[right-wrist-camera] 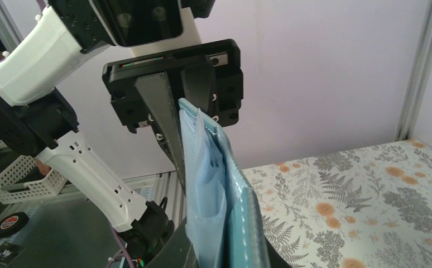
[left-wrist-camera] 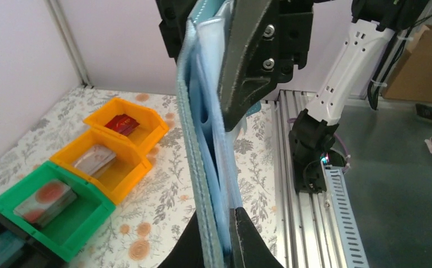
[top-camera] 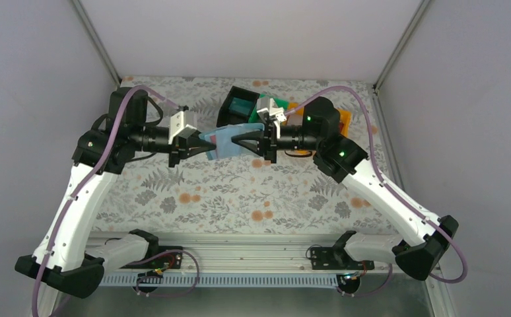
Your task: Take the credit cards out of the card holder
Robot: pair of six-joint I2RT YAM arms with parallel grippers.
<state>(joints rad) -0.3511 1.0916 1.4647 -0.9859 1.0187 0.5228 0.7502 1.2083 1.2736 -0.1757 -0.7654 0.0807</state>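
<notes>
Left wrist: soft stitched card holder (left-wrist-camera: 204, 162)

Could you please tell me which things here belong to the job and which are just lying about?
Job: card holder; red card; pale cards; teal card; the bins holding them.
Lying about: cardboard box; white basket.
</notes>
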